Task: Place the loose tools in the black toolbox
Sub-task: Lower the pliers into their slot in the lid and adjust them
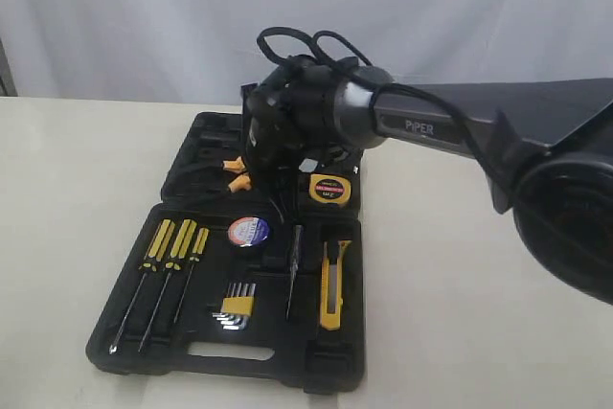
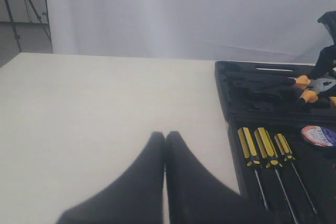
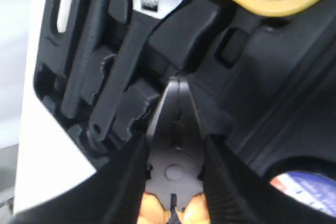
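Observation:
The black toolbox (image 1: pixel 124 332) lies open on the table. My right gripper (image 3: pixel 175 140) is shut on the orange-and-black-handled pliers (image 3: pixel 176 161), its fingers pressed on both sides of the grey head by the pivot. The pliers (image 1: pixel 237 171) hang over the far half of the box, nose towards a moulded slot. The yellow tape measure (image 1: pixel 329 189) sits in the box beside them. The dark tape roll (image 1: pixel 249 231) and the yellow utility knife (image 1: pixel 332 284) lie in the near half. My left gripper (image 2: pixel 165 136) is shut and empty over bare table, left of the box.
Yellow-and-black screwdrivers (image 1: pixel 172 265) and a hex key set (image 1: pixel 236 309) fill the near half's left and middle slots. A metal wrench (image 3: pixel 142 3) lies in the far half next to the pliers' nose. A pale curtain closes off the back.

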You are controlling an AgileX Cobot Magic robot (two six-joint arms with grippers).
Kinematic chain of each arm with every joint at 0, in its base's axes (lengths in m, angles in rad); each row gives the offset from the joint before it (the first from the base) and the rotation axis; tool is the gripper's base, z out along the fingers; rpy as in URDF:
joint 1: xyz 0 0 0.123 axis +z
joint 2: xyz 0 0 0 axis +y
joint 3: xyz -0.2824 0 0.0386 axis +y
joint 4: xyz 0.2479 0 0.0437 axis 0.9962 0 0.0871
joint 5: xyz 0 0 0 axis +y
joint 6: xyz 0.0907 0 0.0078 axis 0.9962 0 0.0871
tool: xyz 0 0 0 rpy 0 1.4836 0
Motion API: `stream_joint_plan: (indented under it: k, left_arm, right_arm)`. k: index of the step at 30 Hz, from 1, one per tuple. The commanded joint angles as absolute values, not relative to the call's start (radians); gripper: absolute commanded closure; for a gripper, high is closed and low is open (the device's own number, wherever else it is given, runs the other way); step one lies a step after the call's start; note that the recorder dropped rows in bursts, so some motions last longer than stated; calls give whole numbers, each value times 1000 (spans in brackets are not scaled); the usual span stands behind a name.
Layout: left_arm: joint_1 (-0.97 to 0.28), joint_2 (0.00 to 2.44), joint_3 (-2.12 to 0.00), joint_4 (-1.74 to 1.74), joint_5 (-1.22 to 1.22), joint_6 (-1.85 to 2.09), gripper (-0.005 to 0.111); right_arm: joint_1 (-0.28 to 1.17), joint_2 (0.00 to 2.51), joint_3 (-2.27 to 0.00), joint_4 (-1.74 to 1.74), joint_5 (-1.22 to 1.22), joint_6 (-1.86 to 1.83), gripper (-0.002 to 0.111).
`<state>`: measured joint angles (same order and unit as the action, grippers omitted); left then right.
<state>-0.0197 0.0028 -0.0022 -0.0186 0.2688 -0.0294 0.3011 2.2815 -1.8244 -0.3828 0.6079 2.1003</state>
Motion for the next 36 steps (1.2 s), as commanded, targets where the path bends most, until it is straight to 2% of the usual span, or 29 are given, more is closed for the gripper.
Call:
stream_joint_plan:
  k: [1, 17, 36]
  left_arm:
    - [-22, 0, 0, -21, 269, -29, 107]
    - [-22, 0, 0, -21, 269, -29, 107]
    - [-22, 0, 0, -21, 269, -29, 107]
  right_arm:
    - [293, 2276, -1837, -382, 454, 2105, 109]
    - [273, 2292, -1837, 45, 394, 2105, 109]
    - [237, 2356, -1837, -22, 452, 2105, 109]
